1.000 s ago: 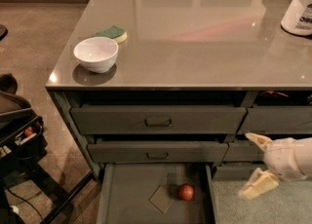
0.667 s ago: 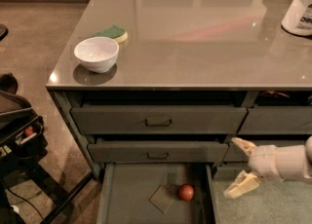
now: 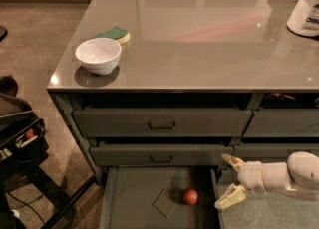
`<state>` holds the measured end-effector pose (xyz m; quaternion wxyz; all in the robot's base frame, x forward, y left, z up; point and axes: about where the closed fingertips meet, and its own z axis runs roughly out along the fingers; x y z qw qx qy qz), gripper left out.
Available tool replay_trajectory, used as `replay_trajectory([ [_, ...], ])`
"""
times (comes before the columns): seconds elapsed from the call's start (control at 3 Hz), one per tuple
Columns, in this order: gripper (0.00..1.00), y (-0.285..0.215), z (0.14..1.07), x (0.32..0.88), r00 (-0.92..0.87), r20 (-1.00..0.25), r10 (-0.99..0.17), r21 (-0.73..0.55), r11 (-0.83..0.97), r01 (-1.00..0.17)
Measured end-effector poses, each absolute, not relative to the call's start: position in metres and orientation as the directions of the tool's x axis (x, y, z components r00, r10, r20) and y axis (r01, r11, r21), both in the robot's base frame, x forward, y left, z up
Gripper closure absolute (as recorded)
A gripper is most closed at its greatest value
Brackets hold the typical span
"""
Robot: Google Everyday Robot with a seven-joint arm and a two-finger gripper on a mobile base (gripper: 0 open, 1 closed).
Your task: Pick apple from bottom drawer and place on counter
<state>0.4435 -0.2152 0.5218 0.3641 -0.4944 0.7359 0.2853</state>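
Now the claw (image 3: 228,182) is hovering spread open, grasping nothing, beside the drawer's (image 3: 130,199) right wall; the apple (image 3: 190,196) is lying inside near it, seemingly just beside the tan patch (image 3: 165,203). It should be dipping over the wall, under the overhanging drawer front (image 3: 162,154). Farther off, bowl (image 3: 97,55) and sponge (image 3: 115,34) are crowding the worktop's (image 3: 199,34) left corner.

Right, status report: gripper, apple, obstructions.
Gripper open, empty, at right edge of bottom drawer. Apple in drawer beside tan patch, untouched. Only the drawer's right wall between them.
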Motion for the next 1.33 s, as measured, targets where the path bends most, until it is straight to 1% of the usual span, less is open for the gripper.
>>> replay_trajectory([
  [0.33,0.0,-0.215,0.522,0.443,-0.246,-0.818,-0.52,0.06,0.348,-0.936],
  [0.67,0.0,-0.209,0.492,0.444,-0.302,-0.823,-0.482,0.104,0.394,-0.913],
  [1.0,0.0,-0.207,0.447,0.45,-0.349,-0.829,-0.437,0.132,0.453,-0.882],
  [1.33,0.0,-0.193,0.353,0.45,-0.417,-0.835,-0.359,0.208,0.496,-0.843],
])
